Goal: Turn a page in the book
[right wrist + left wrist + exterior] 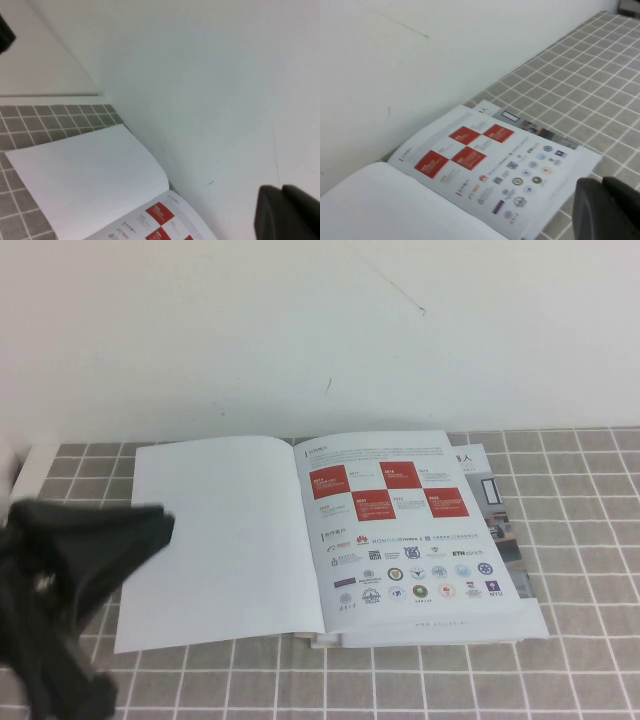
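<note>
While the book [330,535] lies open (ETH logo readable), both grippers stay partly in view.

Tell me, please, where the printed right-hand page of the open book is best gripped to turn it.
Probably at its free right edge, from the right side: the page with red squares hinges at the spine, and the stack beneath sticks out past that edge. The left gripper hovers at the book's left; the right gripper is outside the high view.
</note>
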{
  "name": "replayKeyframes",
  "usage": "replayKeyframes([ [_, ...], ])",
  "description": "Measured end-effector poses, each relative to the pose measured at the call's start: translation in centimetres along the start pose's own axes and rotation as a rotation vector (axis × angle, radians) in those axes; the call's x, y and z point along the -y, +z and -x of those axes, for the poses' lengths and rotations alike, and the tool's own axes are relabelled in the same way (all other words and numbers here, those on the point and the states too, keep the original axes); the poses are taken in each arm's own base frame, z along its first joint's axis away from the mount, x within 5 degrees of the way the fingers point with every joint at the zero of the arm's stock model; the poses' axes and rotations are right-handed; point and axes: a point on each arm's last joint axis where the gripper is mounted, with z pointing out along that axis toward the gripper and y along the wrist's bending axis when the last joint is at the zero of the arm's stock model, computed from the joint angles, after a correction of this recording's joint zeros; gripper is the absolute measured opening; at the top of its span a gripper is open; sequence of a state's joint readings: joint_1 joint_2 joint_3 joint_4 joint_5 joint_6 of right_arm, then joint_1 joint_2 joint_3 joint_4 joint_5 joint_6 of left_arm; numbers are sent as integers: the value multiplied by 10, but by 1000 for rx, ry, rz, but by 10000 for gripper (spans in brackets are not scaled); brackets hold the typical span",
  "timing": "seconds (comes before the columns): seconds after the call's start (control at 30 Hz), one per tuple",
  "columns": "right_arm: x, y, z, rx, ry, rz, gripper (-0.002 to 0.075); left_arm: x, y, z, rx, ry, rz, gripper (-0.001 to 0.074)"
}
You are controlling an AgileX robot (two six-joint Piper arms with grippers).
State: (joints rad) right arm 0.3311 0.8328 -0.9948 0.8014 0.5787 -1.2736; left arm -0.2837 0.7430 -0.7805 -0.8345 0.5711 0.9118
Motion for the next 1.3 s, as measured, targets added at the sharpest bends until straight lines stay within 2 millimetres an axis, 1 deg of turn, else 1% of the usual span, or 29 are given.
replayKeyframes([
  [0.1, -15, -30, -3, 1, -2, -39, -2, 19, -27, -19, 24, -34, -31, -4],
  [0.13, -22, -40, -6, 2, -9, -54, -2, 24, -34, -23, 37, -39, -36, -4],
  [0.23, -43, -68, -18, 16, -5, -97, -2, 38, -55, -43, 70, -80, -37, -4],
  [0.33, -62, -82, -38, 22, 52, -120, -2, 47, -69, -61, 94, -114, -22, -4],
  [0.43, -73, -82, -62, 27, 131, -159, -2, 49, -74, -78, 83, -93, 15, -4],
  [0.53, -78, -71, -89, 6, 185, -200, -2, 44, -70, -95, 41, -40, 79, -4],
  [0.57, -79, -68, -94, 3, 195, -214, -2, 41, -68, -100, 28, -30, 101, -4],
  [0.63, -81, -63, -106, -16, 214, -223, -2, 38, -65, -104, 24, -14, 133, -4],
  [0.7, -83, -60, -112, -25, 237, -217, -2, 35, -64, -105, 39, -5, 157, -4],
  [0.83, -85, -58, -116, -24, 267, -208, -2, 34, -63, -105, 53, -2, 170, -4],
  [1.3, -85, -58, -116, -18, 272, -214, -2, 37, -62, -110, 0, -9, 136, -4],
])
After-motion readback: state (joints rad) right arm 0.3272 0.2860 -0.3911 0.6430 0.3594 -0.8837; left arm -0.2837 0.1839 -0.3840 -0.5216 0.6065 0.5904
